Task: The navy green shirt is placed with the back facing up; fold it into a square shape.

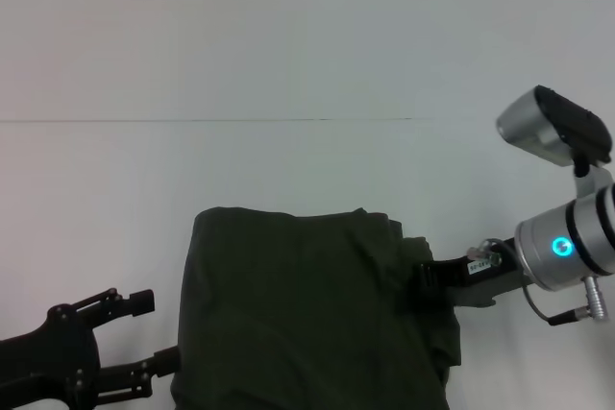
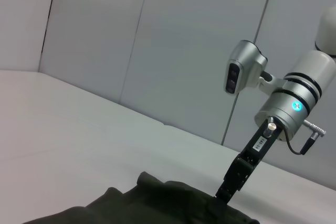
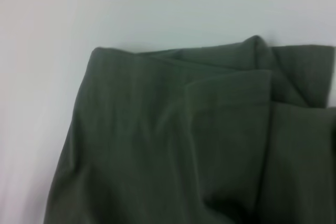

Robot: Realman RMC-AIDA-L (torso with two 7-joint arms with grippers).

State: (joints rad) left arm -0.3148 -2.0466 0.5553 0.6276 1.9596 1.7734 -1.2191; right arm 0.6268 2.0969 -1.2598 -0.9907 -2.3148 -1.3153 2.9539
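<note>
Left gripper (image 1: 144, 333) sits closest, just off the navy green shirt's (image 1: 307, 314) left edge, its two black fingers (image 1: 135, 302) spread wide, gripping nothing; the lower one is about at the hem. Right gripper (image 1: 428, 276) reaches in slanting steeply down from the shirt's right side and its tip is buried in the fabric edge (can't tell how far its fingers are parted). Shirt lies on the white table (image 1: 288, 64), folded into a rough, rumpled block with layered flaps.

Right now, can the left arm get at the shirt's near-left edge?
Probably yes. The left gripper sits open just beside the navy green shirt, on its left, with only bare table between them. The right gripper is at the shirt's opposite edge, out of the way.
</note>
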